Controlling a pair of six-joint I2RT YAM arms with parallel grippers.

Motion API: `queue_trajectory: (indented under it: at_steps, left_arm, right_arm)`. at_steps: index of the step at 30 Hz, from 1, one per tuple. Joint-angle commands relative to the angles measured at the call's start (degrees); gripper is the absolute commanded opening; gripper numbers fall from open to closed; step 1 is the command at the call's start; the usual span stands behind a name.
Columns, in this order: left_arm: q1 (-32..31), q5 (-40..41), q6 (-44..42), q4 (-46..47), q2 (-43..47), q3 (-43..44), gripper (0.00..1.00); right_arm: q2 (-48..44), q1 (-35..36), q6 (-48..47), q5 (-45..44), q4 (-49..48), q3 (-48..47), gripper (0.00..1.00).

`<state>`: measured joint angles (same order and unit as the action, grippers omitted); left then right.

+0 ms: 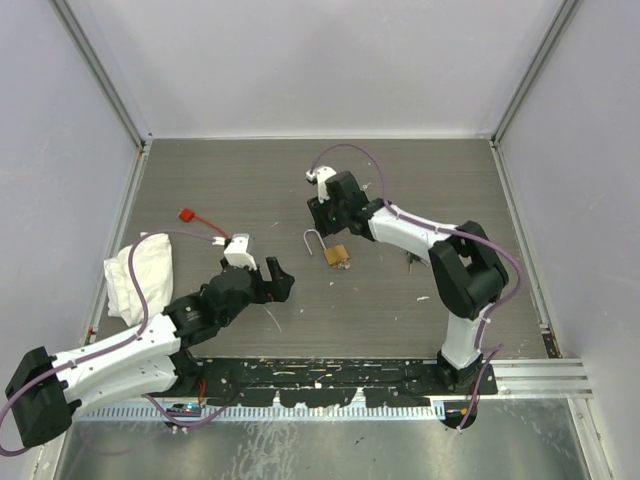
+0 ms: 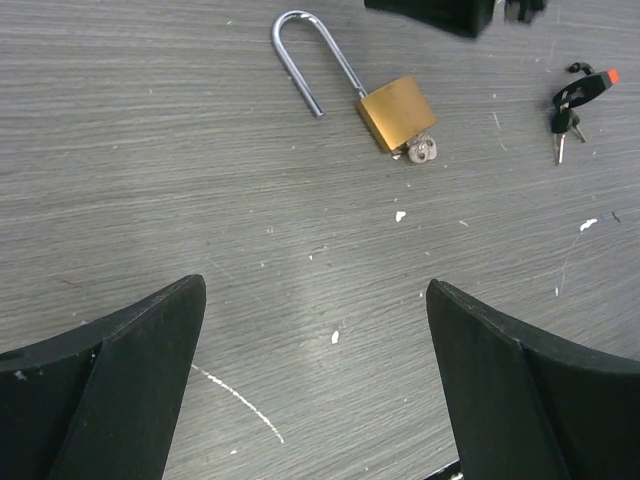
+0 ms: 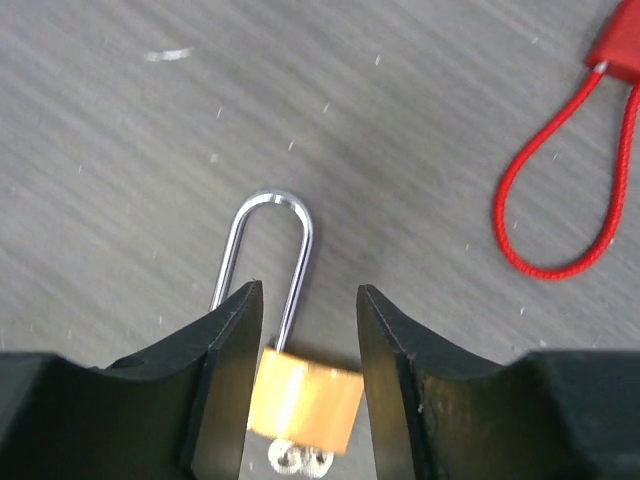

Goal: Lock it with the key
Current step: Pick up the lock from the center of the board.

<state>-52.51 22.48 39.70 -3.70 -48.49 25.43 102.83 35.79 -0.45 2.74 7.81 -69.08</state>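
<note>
- Left gripper (image 2: 315,385) is wide open and holds nothing. From its wrist camera I see only bare bench (image 2: 150,180) between the two fingers.
- Right gripper (image 3: 308,350) is partway open, its fingers standing on either side of the padlock (image 3: 305,395) body. It looks to hover above the lock rather than pinch it, and I see no firm contact.
- The padlock lies flat near the middle of the bench, with its shackle (image 3: 270,215) swung open and pointing toward the far edge.
- There is a small silver bit (image 2: 422,150) at the keyhole end of the brass body. It looks like the head of a small key.
- Key bunch (image 2: 565,112) has dark heads, thin silver blades and a red tag (image 2: 606,77), and lies flat on the bench to the right of the padlock.
- In the top view the key bunch sits just beside the right arm's forearm, toward the right edge. It is well apart from the right gripper's fingertips and not between them.
- The key bunch is also well apart from the left gripper. The padlock lies between that gripper and the keys, with the keys off to its right.
- Neither gripper is touching the key bunch.
- Red cord (image 1: 187,214) lies toward the far left part of the bench, and the right wrist camera shows the loop of a second one.
- White cloth (image 1: 140,272) is crumpled by the left edge, beside the left arm.
</note>
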Motion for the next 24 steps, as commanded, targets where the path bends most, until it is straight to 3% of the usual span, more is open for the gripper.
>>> queue_trajectory:
  at_steps: [1, 15, 24]
  left_arm:
    - [-0.2, 1.8, 1.3, -0.9, 1.8, -0.5, 0.93]
    - [-0.2, 2.2, 1.4, -0.4, 2.5, -1.5, 0.93]
    - [-0.2, 2.1, 1.7, 0.0, 2.4, -1.6, 0.94]
  right_arm:
    - [5.7, -0.2, 2.6, -2.2, 3.7, -9.3, 0.47]
    - [11.1, 1.2, 2.2, -2.0, 5.0, -9.9, 0.45]
    - [13.0, 1.8, 1.5, -2.9, 6.7, -10.4, 0.34]
